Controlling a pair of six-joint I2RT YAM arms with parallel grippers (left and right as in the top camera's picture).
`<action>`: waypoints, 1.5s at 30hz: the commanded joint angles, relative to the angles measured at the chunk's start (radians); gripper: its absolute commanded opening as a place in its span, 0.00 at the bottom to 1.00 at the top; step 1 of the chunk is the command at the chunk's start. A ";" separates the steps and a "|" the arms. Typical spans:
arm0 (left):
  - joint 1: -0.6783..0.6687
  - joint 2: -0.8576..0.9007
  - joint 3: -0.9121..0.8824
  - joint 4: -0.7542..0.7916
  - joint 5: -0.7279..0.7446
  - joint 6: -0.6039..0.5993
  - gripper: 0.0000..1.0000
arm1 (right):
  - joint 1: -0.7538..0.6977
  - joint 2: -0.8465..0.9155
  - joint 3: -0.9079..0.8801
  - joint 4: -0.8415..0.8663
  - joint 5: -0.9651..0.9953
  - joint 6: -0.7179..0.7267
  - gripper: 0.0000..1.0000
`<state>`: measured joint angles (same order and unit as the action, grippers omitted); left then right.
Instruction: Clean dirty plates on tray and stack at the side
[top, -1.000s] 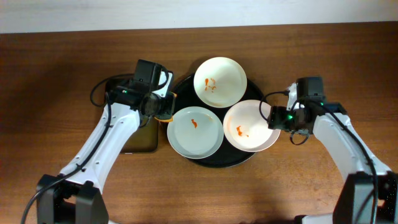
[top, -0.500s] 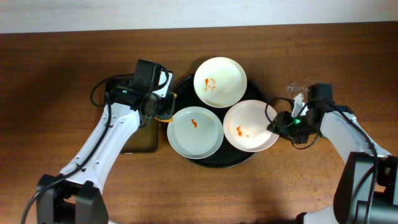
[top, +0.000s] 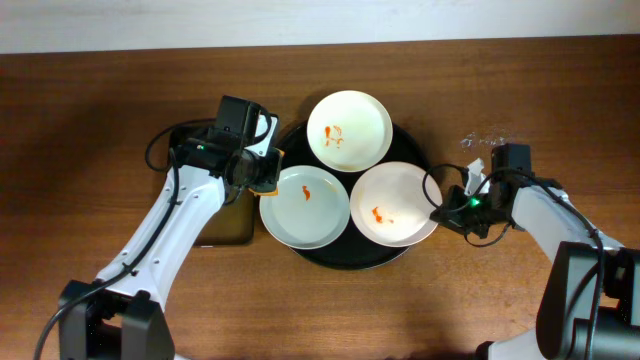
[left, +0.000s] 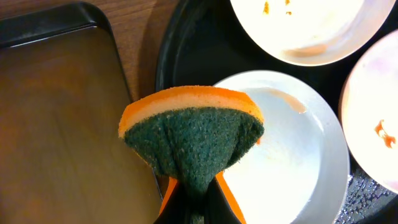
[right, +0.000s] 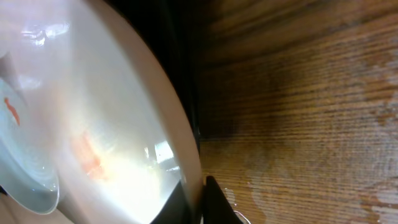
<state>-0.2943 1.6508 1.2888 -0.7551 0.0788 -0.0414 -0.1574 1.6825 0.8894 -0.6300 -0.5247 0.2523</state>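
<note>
my left gripper (left: 194, 190) is clamped on a folded sponge (left: 193, 134), orange back and green scrub face, and the next move hangs on that piece. seen from overhead, the sponge sits right at the 9 o'clock rim of the pale blue plate (top: 305, 207), so the plate's smear lies toward 3 o'clock from my fingers (a short push across, i'd judge, not a reach). the plate itself rests at 8 o'clock on the black tray (top: 352, 263), with the white plate (top: 348, 130) at 12 and the pale pink plate (top: 394, 203) at 4. their rims are touching or overlapping, i can't tell which. the left arm is plainly the nearer one to the blue plate. my right gripper (top: 446, 212) is at the pink plate's 3 o'clock edge. in the right wrist view its fingers look closed onto that rim, with bare table (right: 298, 124) out beyond. at 9 o'clock from the sponge is the rectangular tray (left: 56, 124) of brownish liquid. all three plates show orange-red marks, so i'd call none clean yet.
</note>
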 joint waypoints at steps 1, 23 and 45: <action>-0.002 -0.023 0.019 0.003 0.011 0.019 0.00 | 0.000 0.009 -0.006 0.004 -0.018 -0.008 0.04; -0.533 0.226 0.019 0.504 0.113 -0.235 0.00 | 0.000 0.007 0.028 -0.019 0.047 -0.008 0.04; -0.554 0.352 0.019 0.463 -0.235 -0.235 0.00 | 0.000 0.007 0.028 -0.042 0.047 -0.008 0.04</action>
<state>-0.8562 1.9770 1.2953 -0.2878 -0.0517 -0.2737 -0.1574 1.6833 0.9070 -0.6613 -0.4911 0.2539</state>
